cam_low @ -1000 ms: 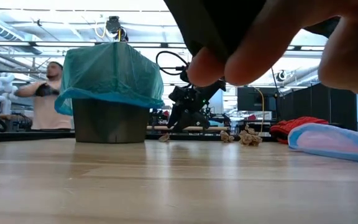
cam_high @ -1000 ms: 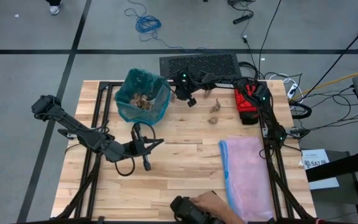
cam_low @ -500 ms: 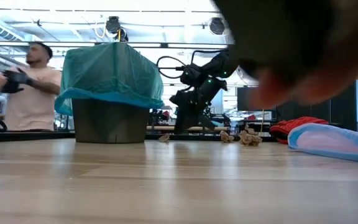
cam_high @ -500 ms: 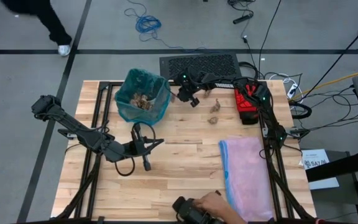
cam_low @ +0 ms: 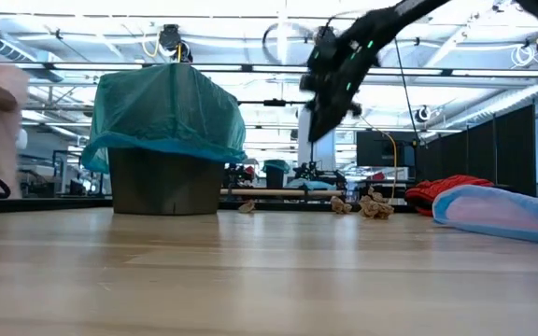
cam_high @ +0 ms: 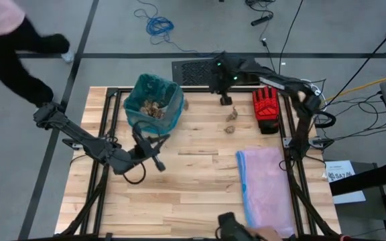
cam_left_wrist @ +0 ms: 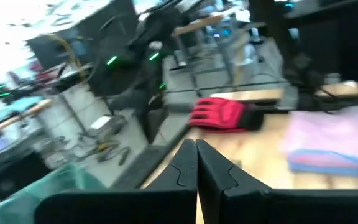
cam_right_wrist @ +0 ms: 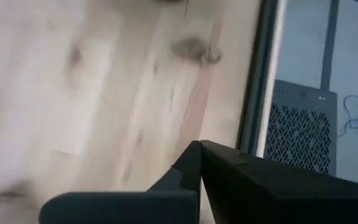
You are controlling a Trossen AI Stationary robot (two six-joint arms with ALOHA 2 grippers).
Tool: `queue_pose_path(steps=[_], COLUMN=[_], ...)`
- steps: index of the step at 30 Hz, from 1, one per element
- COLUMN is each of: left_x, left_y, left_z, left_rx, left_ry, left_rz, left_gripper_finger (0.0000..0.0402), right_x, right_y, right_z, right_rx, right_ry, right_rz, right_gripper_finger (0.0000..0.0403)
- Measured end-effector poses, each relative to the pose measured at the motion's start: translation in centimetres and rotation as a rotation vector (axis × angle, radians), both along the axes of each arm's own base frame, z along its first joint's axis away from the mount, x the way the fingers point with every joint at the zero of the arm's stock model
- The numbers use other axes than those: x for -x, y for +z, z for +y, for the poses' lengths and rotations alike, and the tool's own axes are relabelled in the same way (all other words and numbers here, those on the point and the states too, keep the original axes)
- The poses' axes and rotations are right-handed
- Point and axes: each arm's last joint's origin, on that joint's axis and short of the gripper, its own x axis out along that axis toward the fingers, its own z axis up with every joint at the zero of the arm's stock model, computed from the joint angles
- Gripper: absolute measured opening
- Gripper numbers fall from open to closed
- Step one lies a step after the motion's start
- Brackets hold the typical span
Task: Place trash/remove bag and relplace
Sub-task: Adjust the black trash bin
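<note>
Right tool (cam_high: 226, 100) is up off the desk (cam_high: 193, 181) near the back edge, fingers (cam_right_wrist: 191, 168) clenched together. I can't tell whether anything is pinched between them; nothing shows in the wrist view. In the low view I see the same tool (cam_low: 318, 126) hanging in the air, well above the surface.

Just beside it, toward the right arm's base, two brown paper wads (cam_high: 232, 116) lie on the desk, one a bit nearer the front (cam_high: 230, 130). Low view shows them as a small cluster (cam_low: 374, 206) with another bit (cam_low: 341, 204) next to it. On the other side of the tool, a small wad (cam_low: 246, 206) sits near the bin. The right wrist view catches one wad (cam_right_wrist: 194, 48) on the wood near the desk frame.

Further out from the tool, the bin (cam_high: 154, 102) stands lined with the teal-green bag (cam_high: 168, 118). The bag's rim is folded over the bin's edge (cam_low: 166, 107), and more brown wads (cam_high: 151, 107) lie inside.

Past the loose wads, a red glove (cam_high: 267, 108) lies by the right arm's column. A pink bag with a blue edge (cam_high: 268, 191) lies flat at the front right of the desk.

Left tool (cam_high: 158, 161) is high over the desk in front of the bin, fingers (cam_left_wrist: 194, 165) clenched, nothing in them.

A person (cam_high: 9, 50) is on the floor off the back-left corner.
</note>
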Motion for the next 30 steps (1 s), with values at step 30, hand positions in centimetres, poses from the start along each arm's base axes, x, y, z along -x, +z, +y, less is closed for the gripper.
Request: queue_pose_path(steps=[30], left_x=[4.2], left_y=[-1.0], left_z=[9.7], left_rx=[0.496], left_ry=[0.109], left_rz=[0.105], left_gripper_finger=[0.0], right_x=[3.8], right_y=[-6.6], right_z=[9.2], right_rx=[-0.27], right_ry=[-0.208], right_rz=[-0.309], right_gripper_finger=[0.0])
